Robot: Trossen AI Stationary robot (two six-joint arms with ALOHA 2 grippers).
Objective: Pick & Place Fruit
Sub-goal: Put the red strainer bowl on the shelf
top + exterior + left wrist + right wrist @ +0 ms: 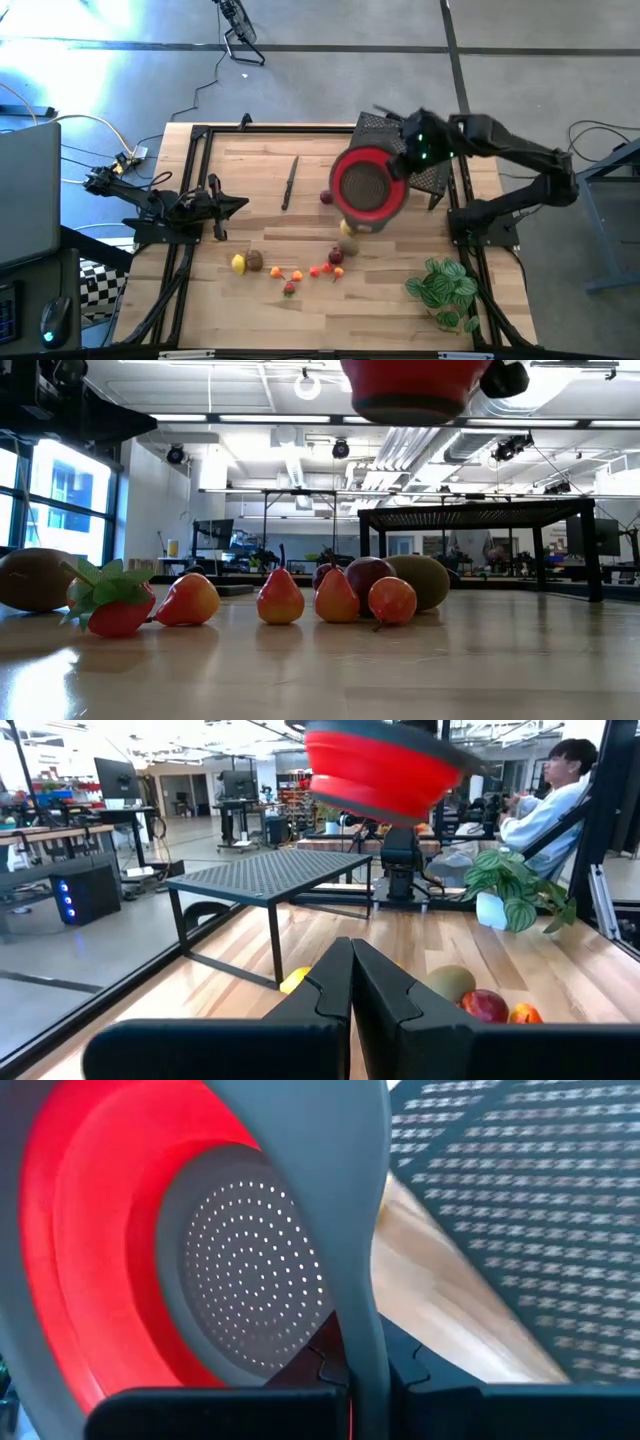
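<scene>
Overhead, the right gripper (403,163), fingers clamped on the round red perforated-bottom bowl's (368,183) rim, holds it above the small plastic fruit (290,268), while the left gripper (238,205) stays clenched above the counter (380,290).

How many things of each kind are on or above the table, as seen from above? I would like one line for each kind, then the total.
Fruit pieces: about 12 (the small ones lie close together)
Red bowl: 1
Knife: 1
Green plant: 1
Black perforated stand: 1
Total: about 16
</scene>
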